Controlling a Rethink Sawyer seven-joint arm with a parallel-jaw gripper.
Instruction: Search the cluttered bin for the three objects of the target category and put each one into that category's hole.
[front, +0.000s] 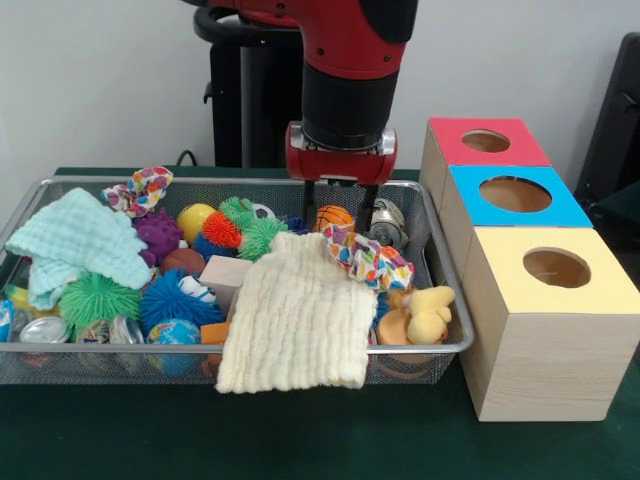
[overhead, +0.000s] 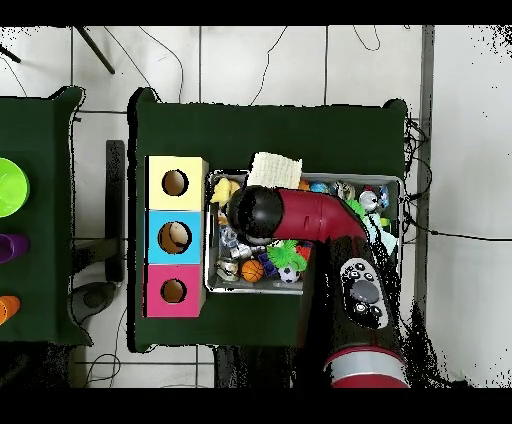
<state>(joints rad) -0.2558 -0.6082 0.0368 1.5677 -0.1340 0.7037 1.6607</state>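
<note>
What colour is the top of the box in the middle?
Blue. The middle box has a blue top around its round hole, clearest in the front view.

Bin (front: 445, 345) left, three boxes (front: 545, 330) in a row to its right, front view.
A cloth (front: 300, 320) drapes over the bin's near rim; the gripper (front: 340, 210) hangs above toys behind it, perhaps touching them.

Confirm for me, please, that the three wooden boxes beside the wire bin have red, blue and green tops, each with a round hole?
Not quite: the third top is yellow, not green. The front view shows the red-topped box, the blue-topped box and the yellow-topped box in a row beside the wire bin, each with a round hole.
</note>
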